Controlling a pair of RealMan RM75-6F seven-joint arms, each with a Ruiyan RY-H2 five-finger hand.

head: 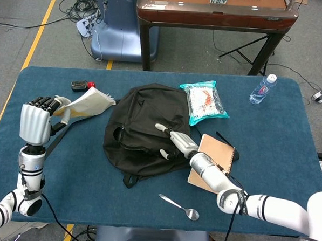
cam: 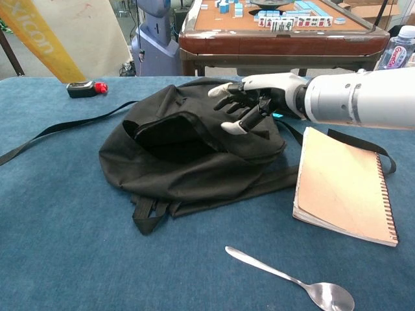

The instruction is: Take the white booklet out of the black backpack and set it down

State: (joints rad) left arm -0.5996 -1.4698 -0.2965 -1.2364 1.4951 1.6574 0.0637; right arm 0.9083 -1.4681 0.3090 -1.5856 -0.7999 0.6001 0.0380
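Left hand [head: 35, 122] pinches white booklet [head: 86, 103], lifted clear at 9 o'clock of black backpack [head: 144, 128]. Right hand [head: 173, 140] spread, empty, resting on the backpack. Extraction done; booklet not yet set on table [head: 268, 142].

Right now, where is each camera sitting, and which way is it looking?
Head view: high up on the robot, looking steeply down at the whole blue table; shows both arms, the left hand holding the white booklet, the right hand spread over the black backpack.
Chest view: low, near table height, looking forward across it; shows only the right hand and forearm, with the booklet close at top left.
Both share the backpack, brown notebook, spoon and right hand.
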